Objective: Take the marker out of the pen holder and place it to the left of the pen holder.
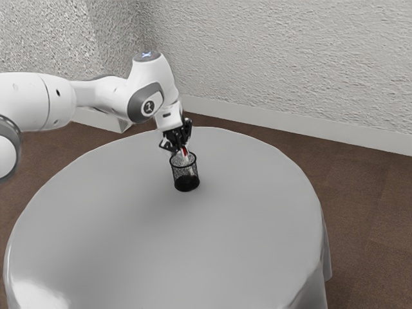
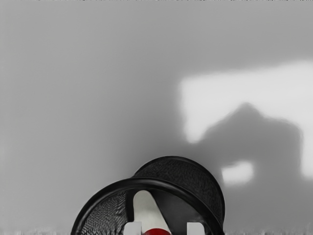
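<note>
1. The marker (image 2: 148, 210) is seen inside the pen holder (image 2: 142, 181), leaning, with its pale body reaching down into the mesh cup and its red part uppermost, between the fingers (image 2: 195, 228).
2. The fingers are parted rather than clenched: the marker's red part is flanked by them, very near one, while a gap is left toward the other, so no grasp is shown.
3. The gripper (image 2: 164, 229) is placed at the mouth of the pen holder, whose rim lies just below and around the fingertips.
4. The step in hand is judged to be the lining up for the grasp; the lifting and the placing are yet to be done.
5. For the next move, the fingers should be centred on the marker and closed from both sides, then raised well above the rim before any sideways travel is begun. If the marker is drawn out at a slant, the mesh may be caught and the pen holder tipped or dragged.
6. Beneath the fingers and the pen holder, the table (image 1: 161, 251) is spread with a grey cloth; beside the pen holder, on its left, the marker is to be laid.
7. Above the fingers, the arm (image 1: 103, 95) is extended over the cloth.
</note>
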Robot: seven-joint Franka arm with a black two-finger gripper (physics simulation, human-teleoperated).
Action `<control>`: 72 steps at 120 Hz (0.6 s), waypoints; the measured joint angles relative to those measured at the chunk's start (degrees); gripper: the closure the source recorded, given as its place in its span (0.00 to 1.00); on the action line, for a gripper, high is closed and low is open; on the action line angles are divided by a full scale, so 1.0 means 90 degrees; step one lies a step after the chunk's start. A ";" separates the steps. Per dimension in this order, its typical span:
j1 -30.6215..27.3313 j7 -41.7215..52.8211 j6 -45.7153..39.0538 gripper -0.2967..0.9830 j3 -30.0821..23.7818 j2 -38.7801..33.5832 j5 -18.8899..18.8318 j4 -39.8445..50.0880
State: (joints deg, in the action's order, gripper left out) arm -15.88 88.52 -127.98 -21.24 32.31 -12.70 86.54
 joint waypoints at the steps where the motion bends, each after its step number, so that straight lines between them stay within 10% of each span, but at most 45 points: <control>1: -0.0001 0.0000 -0.0002 0.84 0.0000 -0.0014 -0.0001 0.0000; 42: -0.0142 -0.0010 0.0239 0.84 -0.0008 -0.1325 -0.0017 0.0123; 72: -0.0421 -0.0031 0.0079 0.83 0.0524 -0.0753 -0.1132 0.0013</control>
State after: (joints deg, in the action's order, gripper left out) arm -19.66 88.24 -127.27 -16.52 25.53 -22.89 86.65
